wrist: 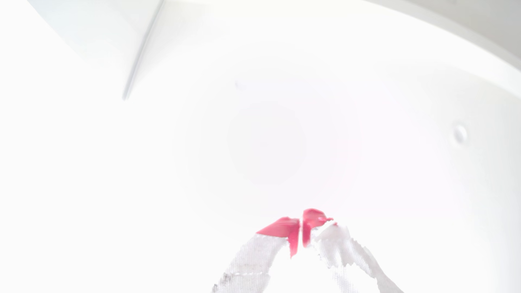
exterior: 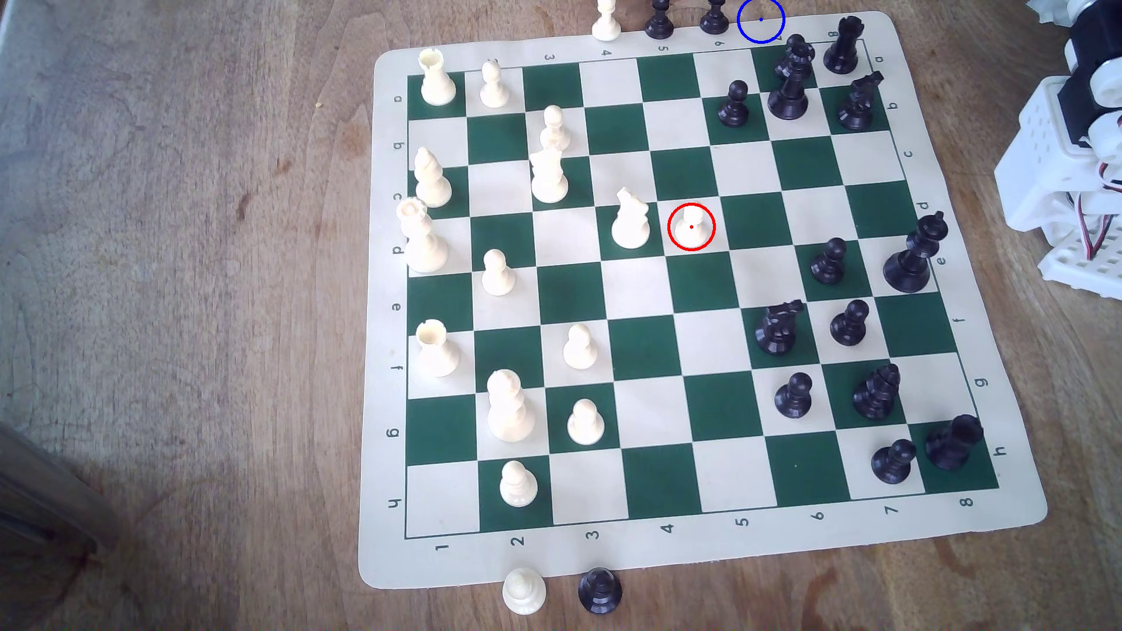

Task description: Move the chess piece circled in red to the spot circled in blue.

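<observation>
Cream and round-headed, the pawn point(exterior: 691, 226) stands upright inside the red ring on a light square near the middle of the board point(exterior: 388, 315), just beside a cream knight point(exterior: 630, 219) on the exterior view's left. It is well apart from the arm point(exterior: 1074, 164), whose white body sits folded off the board at the exterior view's right edge. In the wrist view the gripper point(wrist: 301, 229) has its red-tipped fingers point(wrist: 282, 227) pressed together with nothing between them, against a washed-out white background.

At the near edge, off the mat, a cream piece point(exterior: 524, 590) and a black piece point(exterior: 600, 590) stand side by side on the wooden table point(exterior: 182, 303). On the board, cream pieces fill the exterior view's left half and black pieces the right half. Past the far edge, the blue ring point(exterior: 761, 19) marks bare wood, just beside two black pawns point(exterior: 714, 18) on the exterior view's left, with a cream pawn point(exterior: 606, 21) further along that row. The ring is well apart from the red-ringed pawn and holds no piece.
</observation>
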Tool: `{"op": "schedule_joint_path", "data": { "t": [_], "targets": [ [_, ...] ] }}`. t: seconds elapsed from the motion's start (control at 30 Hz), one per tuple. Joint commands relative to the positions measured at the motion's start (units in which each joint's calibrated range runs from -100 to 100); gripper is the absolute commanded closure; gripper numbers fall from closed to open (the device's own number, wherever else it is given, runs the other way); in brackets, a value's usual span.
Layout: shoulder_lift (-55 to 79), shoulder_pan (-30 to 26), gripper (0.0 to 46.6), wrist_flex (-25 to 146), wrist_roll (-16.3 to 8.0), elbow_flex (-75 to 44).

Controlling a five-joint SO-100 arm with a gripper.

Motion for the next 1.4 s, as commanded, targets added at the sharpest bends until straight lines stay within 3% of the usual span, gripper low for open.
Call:
{"op": "schedule_joint_path", "data": {
  "t": [0.0, 0.83, 1.03, 1.27, 1.33, 1.37],
  "targets": [
    [-0.03, 0.33, 46.4, -1.19, 0.29, 0.9],
    [-0.11, -1.39, 46.4, 4.46, -0.24, 0.9],
    [-0.11, -2.88, 46.5, 32.06, 0.98, 0.9],
    [0.06, -0.53, 46.5, 83.99, 1.9, -5.71],
    [0.06, 0.41, 46.5, 102.33, 0.2, -15.87],
    [1.41, 0.33, 46.5, 123.46, -2.1, -27.65]
  ]
}}
